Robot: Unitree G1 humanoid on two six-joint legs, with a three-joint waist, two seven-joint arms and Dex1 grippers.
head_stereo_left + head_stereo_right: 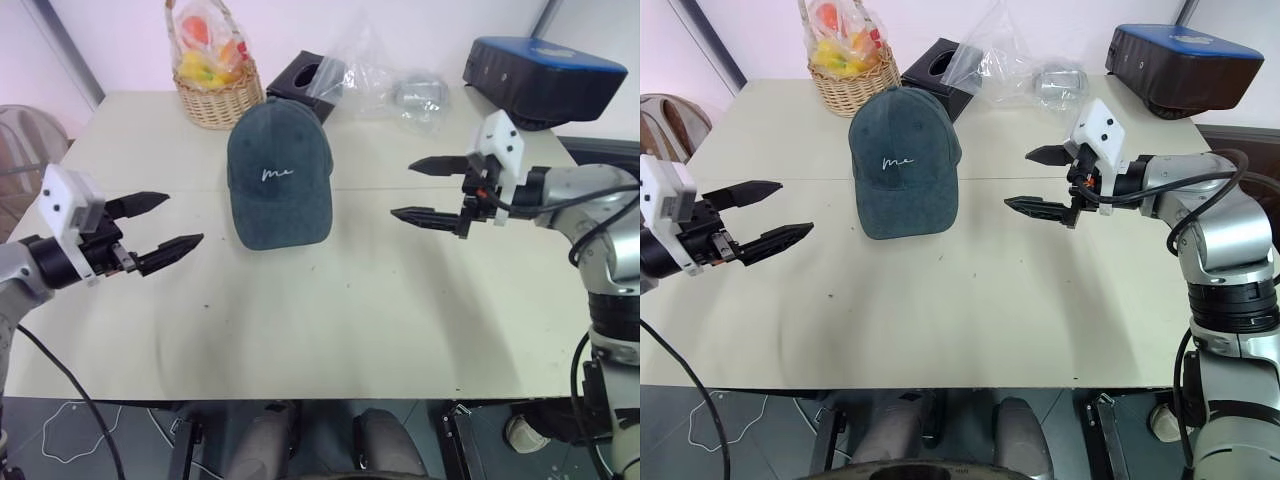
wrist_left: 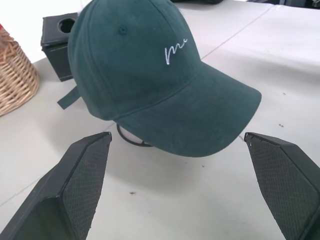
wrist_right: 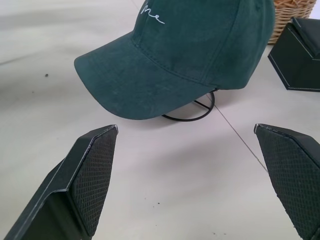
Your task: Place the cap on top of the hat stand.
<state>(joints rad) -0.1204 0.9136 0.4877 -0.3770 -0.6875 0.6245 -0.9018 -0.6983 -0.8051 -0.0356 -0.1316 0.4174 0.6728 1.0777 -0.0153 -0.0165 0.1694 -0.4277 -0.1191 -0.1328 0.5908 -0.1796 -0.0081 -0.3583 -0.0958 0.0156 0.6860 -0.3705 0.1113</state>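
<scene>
Both grippers stand off the work with nothing between their fingers. We see the left gripper (image 1: 152, 232) with its two black fingers spread apart, hovering over the surface (image 1: 330, 320) on the cap's left, and the right gripper (image 1: 432, 192) likewise spread wide on the cap's right. Each points inward at the cap, and we read this as a released, stand-by posture: neither finger touches the fabric.

Between them, the cap (image 1: 278, 170) sits raised off the surface, crown up and brim toward the robot. Under the brim the wrist views show the thin black wire ring of the hat stand (image 3: 192, 112), resting on the surface; the rest of the frame is hidden inside the crown. We judge that the cap is carried by the stand, so the placement looks complete.

The only legible writing is small white script embroidery on the cap's front, which we read as "me".

Behind the cap stand a wicker basket (image 1: 218, 98) of wrapped fruit, a black tissue box (image 1: 305, 76), a crumpled clear bag (image 1: 385, 75) and a dark blue case (image 1: 545, 72); none shows readable lettering.
</scene>
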